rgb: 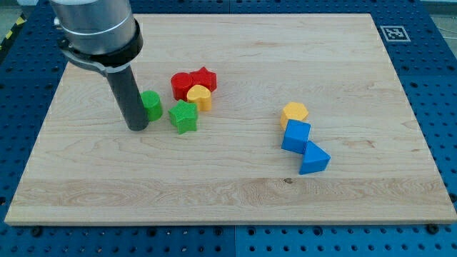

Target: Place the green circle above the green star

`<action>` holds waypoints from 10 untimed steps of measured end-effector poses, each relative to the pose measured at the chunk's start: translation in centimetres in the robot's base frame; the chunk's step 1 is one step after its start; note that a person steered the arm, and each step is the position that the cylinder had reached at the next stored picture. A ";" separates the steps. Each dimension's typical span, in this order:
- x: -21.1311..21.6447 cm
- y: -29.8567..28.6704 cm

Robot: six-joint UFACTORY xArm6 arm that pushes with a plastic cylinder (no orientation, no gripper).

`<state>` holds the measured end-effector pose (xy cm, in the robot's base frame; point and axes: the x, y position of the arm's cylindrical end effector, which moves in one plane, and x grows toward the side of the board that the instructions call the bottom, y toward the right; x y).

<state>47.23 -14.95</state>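
There are no jaws, only a rod holding nothing: the tip (137,127) rests touching the left of the green circle (151,105). The green star (183,116) lies just right of that circle, slightly nearer the view's bottom. Beyond the star sit a yellow block (200,97) and two red blocks (193,81).

On the board (214,200), my tip (137,127) touches the green circle (151,104) from its lower left. The green star (183,116) lies just right of the circle. Above the star cluster 3 touching blocks: red block (181,84), red star (204,78), yellow block (199,96). Well right, the yellow hexagon (294,113), blue cube (295,135) and blue triangle (313,159) form a touching chain running downward.
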 end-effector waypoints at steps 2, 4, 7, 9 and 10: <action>-2.7 -5.2; -1.9 -3.1; -3.0 -1.4; -3.3 0.5; -4.7 0.5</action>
<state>42.52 -14.41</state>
